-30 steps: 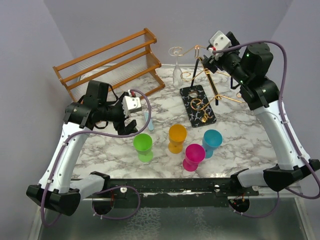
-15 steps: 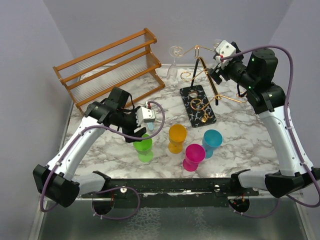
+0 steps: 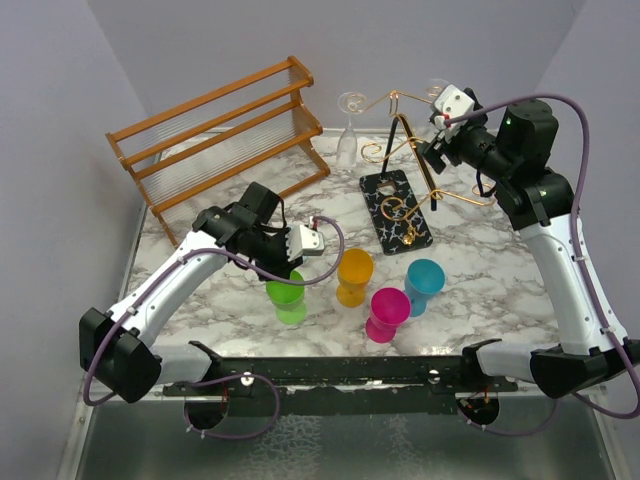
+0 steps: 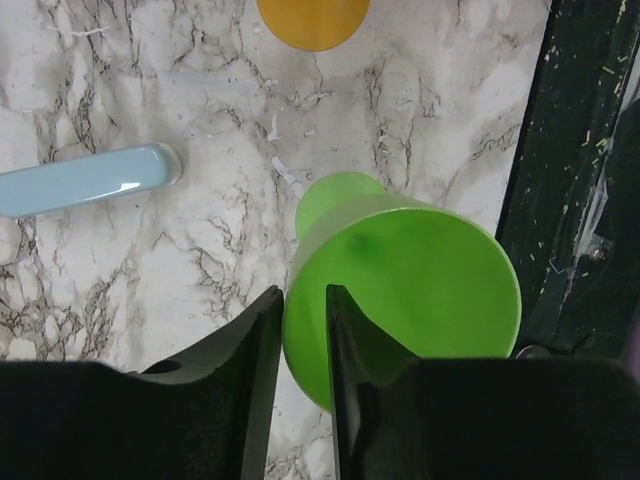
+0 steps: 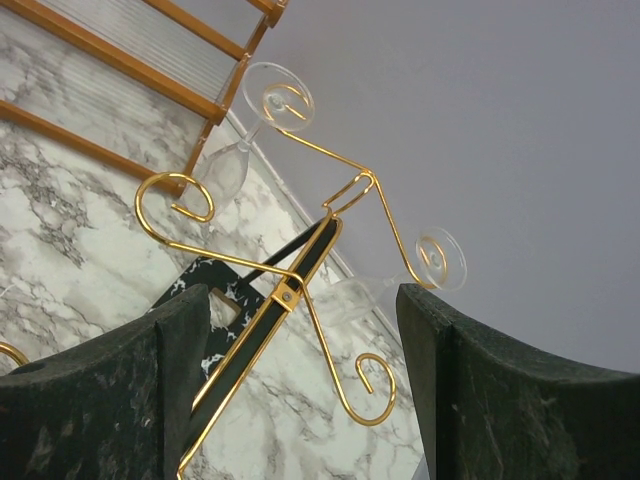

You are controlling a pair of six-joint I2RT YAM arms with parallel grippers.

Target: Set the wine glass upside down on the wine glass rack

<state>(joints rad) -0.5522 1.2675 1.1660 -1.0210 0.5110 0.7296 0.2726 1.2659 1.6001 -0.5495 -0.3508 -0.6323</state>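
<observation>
A green wine glass (image 3: 288,296) (image 4: 420,280) stands upright at the near left of the marble table. My left gripper (image 3: 287,264) (image 4: 305,295) is down on it with narrow jaws: one finger is inside the bowl, the other outside, and the rim passes between them. The wine glass rack (image 3: 396,208) (image 5: 300,265) has gold wire arms on a black post. Two clear glasses (image 3: 347,140) (image 5: 352,297) hang upside down from it. My right gripper (image 3: 433,148) (image 5: 303,295) hovers open beside the rack's right arms, with nothing between its fingers.
Orange (image 3: 354,272), pink (image 3: 387,310) and blue (image 3: 424,281) glasses stand upright right of the green one. A brown wooden slatted shelf (image 3: 220,135) fills the back left. A pale blue rod-shaped object (image 4: 85,180) lies on the marble near my left gripper.
My left arm swung right and down onto the green glass, and its jaws narrowed around the rim. My right gripper came down a little beside the rack.
</observation>
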